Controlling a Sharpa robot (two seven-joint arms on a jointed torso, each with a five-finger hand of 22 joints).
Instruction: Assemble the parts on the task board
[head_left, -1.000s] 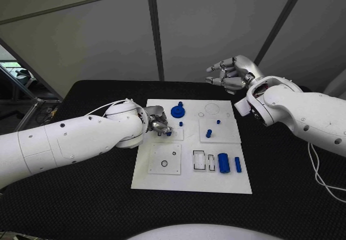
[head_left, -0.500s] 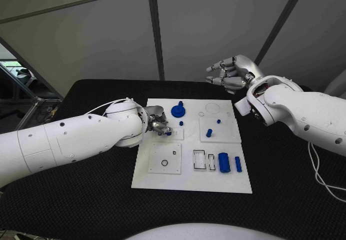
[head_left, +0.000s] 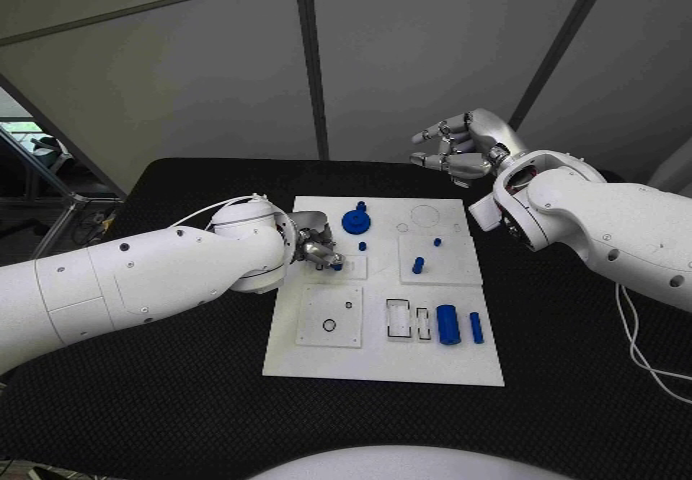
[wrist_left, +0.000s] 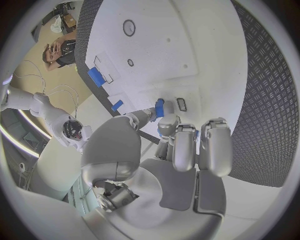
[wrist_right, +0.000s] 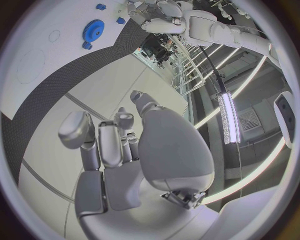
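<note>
Head view: the left hand (head_left: 319, 251) hovers over the white task board (head_left: 378, 360), pinching a small blue part (head_left: 338, 265); the right hand (head_left: 459, 148) hangs above the black counter (head_left: 173, 400), fingers curled on nothing. Left wrist view: fingertips (wrist_left: 167, 124) grip that blue part (wrist_left: 159, 107) above the board. Right wrist view: the blue gear (wrist_right: 94, 30) lies on the board.

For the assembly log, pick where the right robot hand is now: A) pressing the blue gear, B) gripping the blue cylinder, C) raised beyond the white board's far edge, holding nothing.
C: the right robot hand hangs curled and empty beyond the white task board.
</note>
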